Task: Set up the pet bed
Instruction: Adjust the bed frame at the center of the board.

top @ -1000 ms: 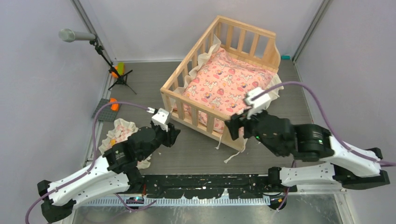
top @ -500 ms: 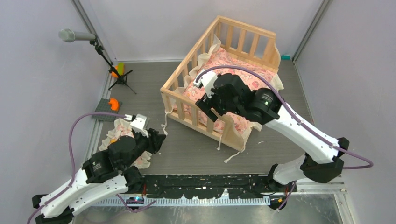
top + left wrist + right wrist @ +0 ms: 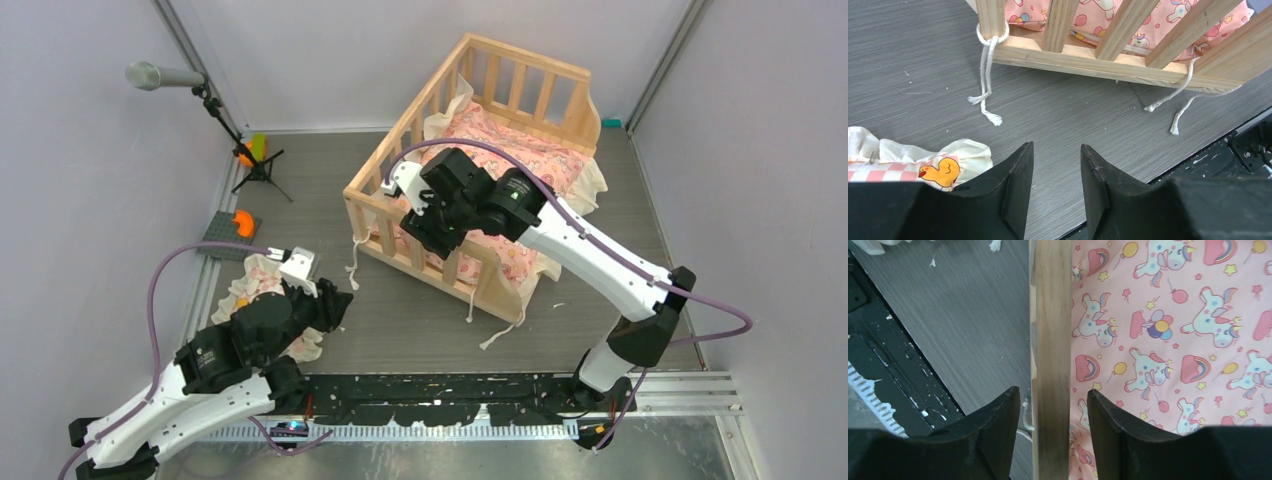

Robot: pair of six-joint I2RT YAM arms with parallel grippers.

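Observation:
The pet bed, a pale wood slatted crib, stands at the table's middle back with a pink printed cushion inside. My right gripper is open and points down over the bed's near rail. In the right wrist view its jaws straddle the rail, with a gap on each side and the cushion to the right. My left gripper is open and empty over bare table, beside the small frilled pillow. The left wrist view shows the gripper, pillow and bed base.
White tie cords hang from the bed's near posts onto the table. A microphone on a stand, an orange toy and a grey plate with an orange piece sit at the left. A black rail runs along the near edge.
My right arm swung from the near right, down and left, to the bed's near rail. My left arm pulled back toward the pillow a second ago and has since stayed still.

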